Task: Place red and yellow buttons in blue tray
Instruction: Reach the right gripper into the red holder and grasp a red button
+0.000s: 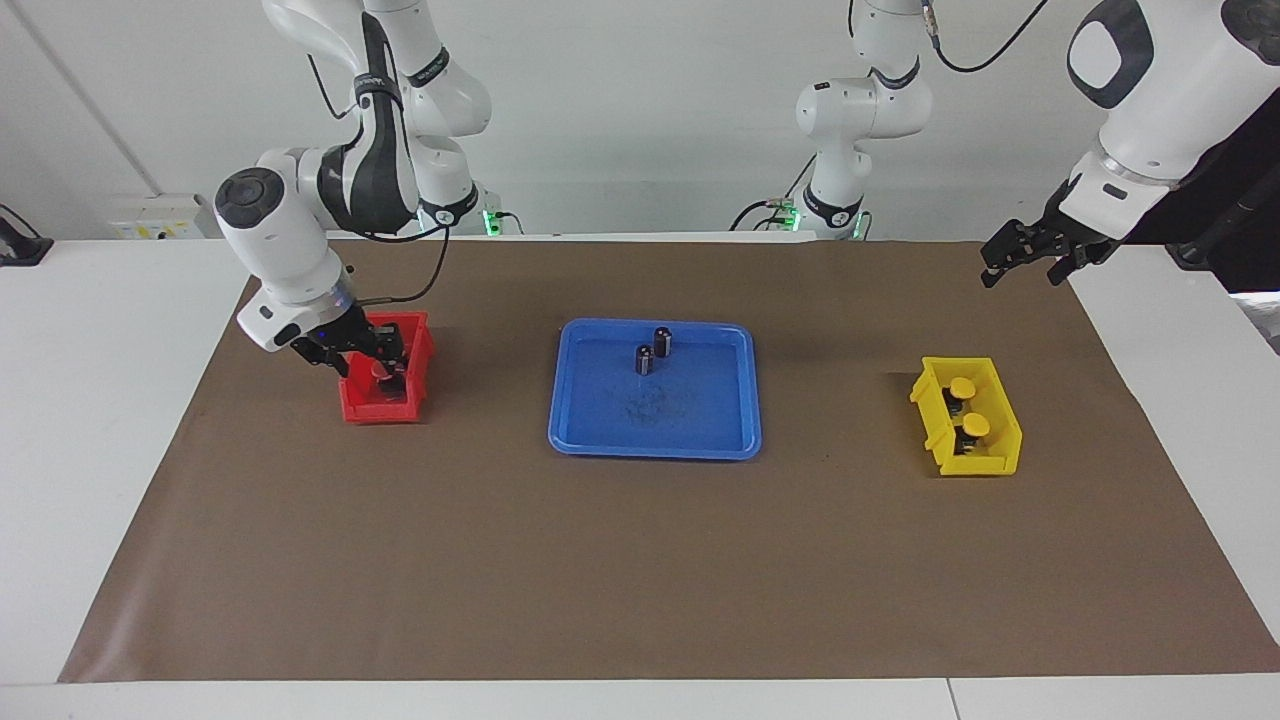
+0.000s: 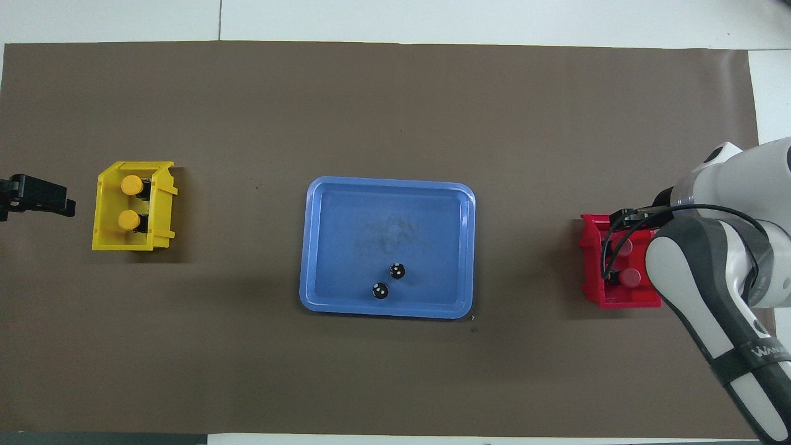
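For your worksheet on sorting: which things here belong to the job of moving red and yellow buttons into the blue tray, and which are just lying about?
Job:
- red buttons, in red bin
- yellow buttons, in yellow bin
- blue tray
- right gripper, above red bin

Lying about:
- two black cylinders in tray
- left gripper, waiting
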### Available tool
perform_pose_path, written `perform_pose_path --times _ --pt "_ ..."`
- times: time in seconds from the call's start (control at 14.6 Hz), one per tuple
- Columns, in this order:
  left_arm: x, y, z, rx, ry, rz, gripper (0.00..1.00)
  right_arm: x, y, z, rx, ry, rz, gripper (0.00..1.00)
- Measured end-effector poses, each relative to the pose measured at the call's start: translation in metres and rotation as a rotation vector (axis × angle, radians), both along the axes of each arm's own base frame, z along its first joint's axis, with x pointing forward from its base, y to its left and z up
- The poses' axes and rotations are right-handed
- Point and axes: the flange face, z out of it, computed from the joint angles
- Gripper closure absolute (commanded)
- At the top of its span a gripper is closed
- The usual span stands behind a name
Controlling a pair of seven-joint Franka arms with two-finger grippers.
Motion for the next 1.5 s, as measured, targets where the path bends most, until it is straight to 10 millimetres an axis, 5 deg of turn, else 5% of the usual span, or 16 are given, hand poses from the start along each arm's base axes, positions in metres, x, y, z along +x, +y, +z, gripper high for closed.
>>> perform_pose_path --times 0.68,0.89,1.16,1.5 --pt "0.004 0.002 -0.013 0.000 -0.057 0.007 0.00 -0.023 -0.001 -0.036 -0.001 -0.004 -0.003 0.37" --pt "0.004 0.006 -0.019 0.000 -0.055 0.013 0.00 -0.028 -0.001 -0.041 -0.001 -0.003 -0.003 0.47" --pt "0.004 0.021 -0.020 0.001 -0.065 0.041 0.12 -0.031 -0.001 -0.042 -0.001 0.000 -0.004 0.78" --pt "0.006 0.022 -0.049 0.002 -0.082 0.045 0.16 -0.029 -0.001 -0.034 -0.001 0.017 -0.004 0.79"
